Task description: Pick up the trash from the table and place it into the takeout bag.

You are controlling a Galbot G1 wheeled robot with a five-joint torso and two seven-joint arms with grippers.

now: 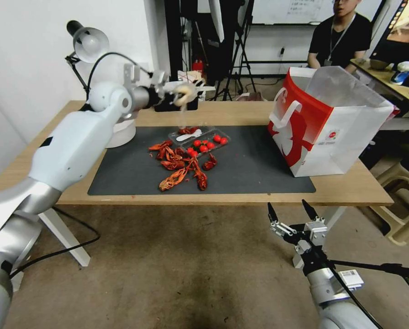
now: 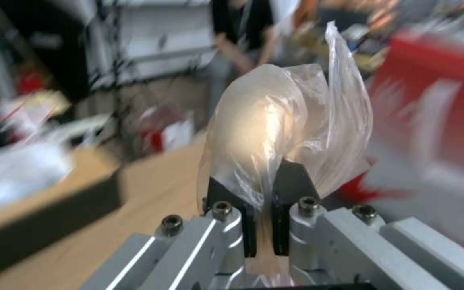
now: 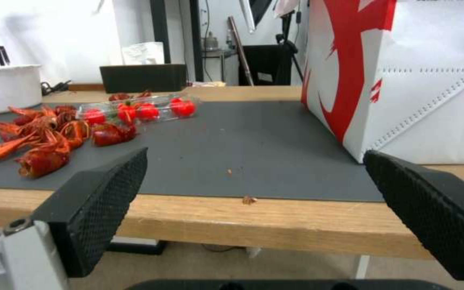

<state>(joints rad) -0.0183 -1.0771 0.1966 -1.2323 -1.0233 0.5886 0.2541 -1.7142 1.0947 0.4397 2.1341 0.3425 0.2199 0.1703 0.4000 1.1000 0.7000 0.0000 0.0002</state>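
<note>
Landmark: the takeout bag [image 1: 328, 123] stands upright on the table [image 1: 241, 112], its mouth open, partly on the dark mat [image 1: 250, 169].
Left gripper [image 1: 184, 93]: raised above the table's far side, well apart from the bag, fingers pressed together on a crumpled clear plastic wrapper [image 2: 291, 129] — the film bulges out past the fingertips.
Right gripper [image 1: 292, 211]: parked low, off the table's near edge just below the bag, fingers spread wide and empty.
Crayfish shells [image 1: 179, 167]: on the mat, well apart from the bag, with a clear tray of red balls [image 1: 204, 139] just beyond them.
Step in hand, as I judge it: carrying the wrapper to the bag.
Doing it well: keep the pinch firm, since thin film slips; come in high over the rim — clear of the loop handles [image 1: 290, 109] — and release only once over the opening.
</note>
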